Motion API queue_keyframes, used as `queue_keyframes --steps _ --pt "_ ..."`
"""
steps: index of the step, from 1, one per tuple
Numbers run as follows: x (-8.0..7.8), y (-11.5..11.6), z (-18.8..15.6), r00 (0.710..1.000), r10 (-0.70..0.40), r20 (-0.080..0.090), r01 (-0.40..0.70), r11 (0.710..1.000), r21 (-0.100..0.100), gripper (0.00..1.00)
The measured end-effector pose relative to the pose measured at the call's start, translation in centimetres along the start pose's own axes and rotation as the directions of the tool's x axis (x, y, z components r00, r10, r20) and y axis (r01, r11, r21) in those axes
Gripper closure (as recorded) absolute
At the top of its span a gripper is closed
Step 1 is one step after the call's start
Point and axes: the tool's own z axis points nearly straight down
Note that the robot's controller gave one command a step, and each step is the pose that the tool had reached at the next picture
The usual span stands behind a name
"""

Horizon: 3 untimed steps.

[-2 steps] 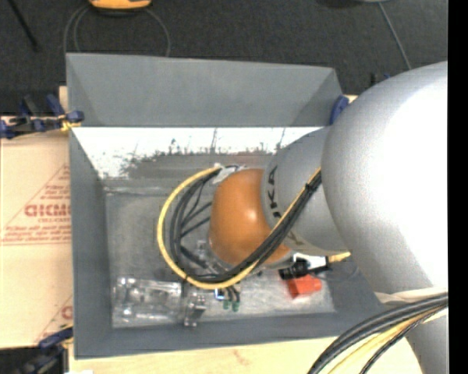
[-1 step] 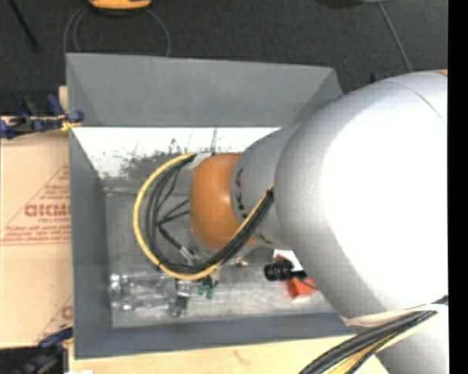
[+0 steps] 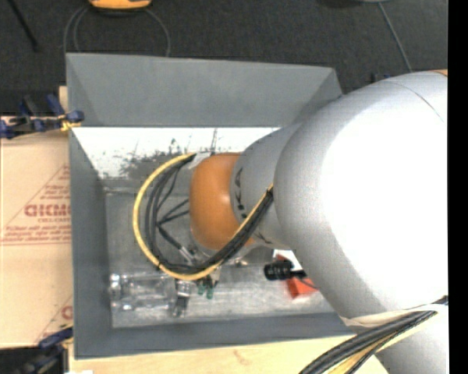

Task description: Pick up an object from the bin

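Note:
My gripper is down near the bin floor at the front, left of centre, mostly hidden under the arm's wrist. Directly to its left lies a clear, see-through plastic thing, flat on the floor and reaching right up to the gripper. A small green bit shows at the gripper's right side. I cannot tell whether anything is held.
Right of the gripper, by the front right of the floor, lie a small black cap-like piece with white beside it and an orange-red thing, partly under the arm. The arm covers the bin's right half. Cables loop around the wrist.

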Motion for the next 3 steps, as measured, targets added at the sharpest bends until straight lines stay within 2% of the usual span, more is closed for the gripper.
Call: queue_keyframes --steps 1,2,3 --pt "0.0 0.0 0.0 1.0 -0.001 0.0 0.001 1.0 0.0 0.0" --pt "-0.1 1.0 -0.3 1.0 0.009 0.014 -0.009 1.0 -0.025 1.0" --pt "1.3 2.2 -10.0 0.967 0.256 0.008 -0.255 0.965 -0.063 1.0"
